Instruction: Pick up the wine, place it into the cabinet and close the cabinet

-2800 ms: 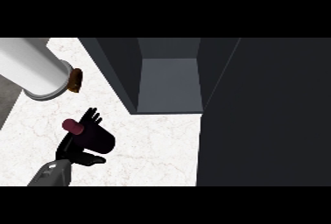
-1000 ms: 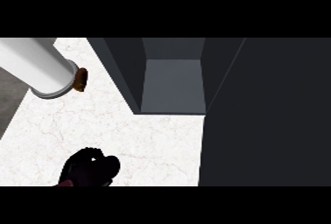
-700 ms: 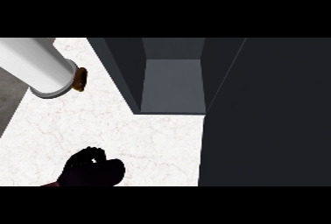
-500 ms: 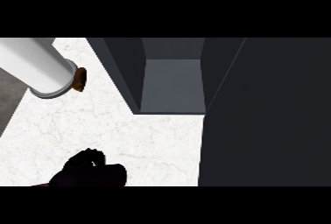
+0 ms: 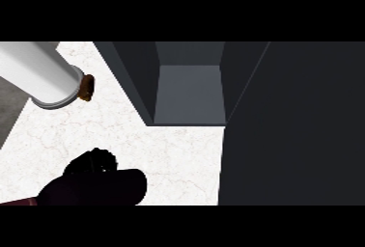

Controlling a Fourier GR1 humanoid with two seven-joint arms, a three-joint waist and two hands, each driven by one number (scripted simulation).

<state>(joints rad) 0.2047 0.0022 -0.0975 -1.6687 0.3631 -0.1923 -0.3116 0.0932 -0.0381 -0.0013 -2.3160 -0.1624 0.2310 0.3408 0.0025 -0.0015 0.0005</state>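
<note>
The left hand (image 5: 96,181) shows at the lower left of the head view, over the white marbled counter (image 5: 171,149), with its fingers curled into a closed mass. A dark red sliver at the lower left edge, beside the hand, is probably part of the wine (image 5: 18,201); most of the bottle shows, its dark body lying in front of the hand, and the hand appears to be clamped on it, though the contact itself cannot be seen. The right hand is not visible. The cabinet (image 5: 189,91) stands open ahead and to the right of the hand, its grey floor exposed and well apart from the hand. Its door cannot be made out clearly within the dark area on the right. A white cylinder (image 5: 39,72) lies at the upper left with a small brown object (image 5: 86,87) touching its end. Judged step: carrying the bottle toward the cabinet. The next move calls for travel forward and to the right, clearing the cabinet's near left wall before setting the bottle on its floor.
</note>
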